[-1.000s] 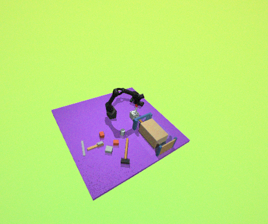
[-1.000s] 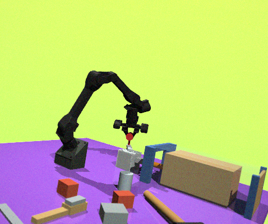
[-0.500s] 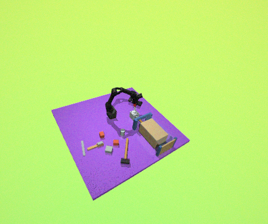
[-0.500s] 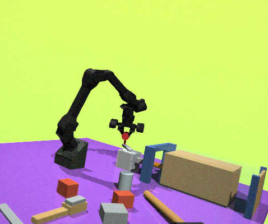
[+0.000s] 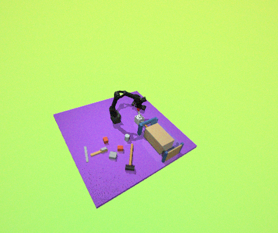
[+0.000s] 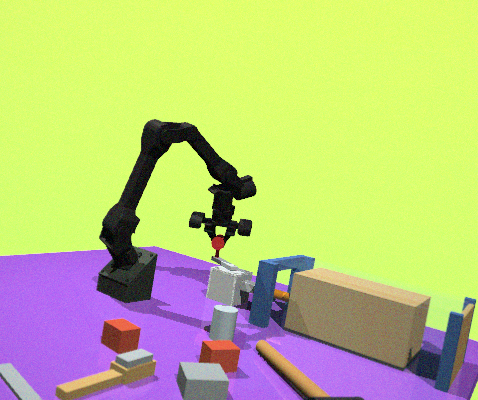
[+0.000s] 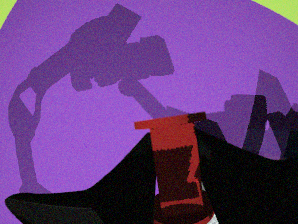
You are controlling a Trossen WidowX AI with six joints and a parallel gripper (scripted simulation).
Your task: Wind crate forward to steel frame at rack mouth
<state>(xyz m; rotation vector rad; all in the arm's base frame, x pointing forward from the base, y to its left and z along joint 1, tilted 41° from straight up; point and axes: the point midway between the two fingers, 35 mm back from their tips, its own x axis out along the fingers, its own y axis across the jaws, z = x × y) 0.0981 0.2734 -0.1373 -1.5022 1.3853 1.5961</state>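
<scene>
Near the front edge of the bench [image 6: 33, 300] lie a hammer [image 6: 100, 376], a grey block [image 6: 202, 380] and two red cubes [image 6: 120, 334]. Further back, towards the right edge, the crate [image 6: 355, 315] sits flat, its front apparently just short of the blue steel frame [image 6: 267, 287]. Behind that frame stands the winch [image 6: 227, 285]. Above it the gripper [image 6: 218, 241] is clamped on the red knob of the winch handle [image 6: 218, 243].

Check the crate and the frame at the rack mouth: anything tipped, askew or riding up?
Nothing stands out. The crate sits flat, apparently just short of the blue frame. The gripper grips the red handle knob above the winch.
</scene>
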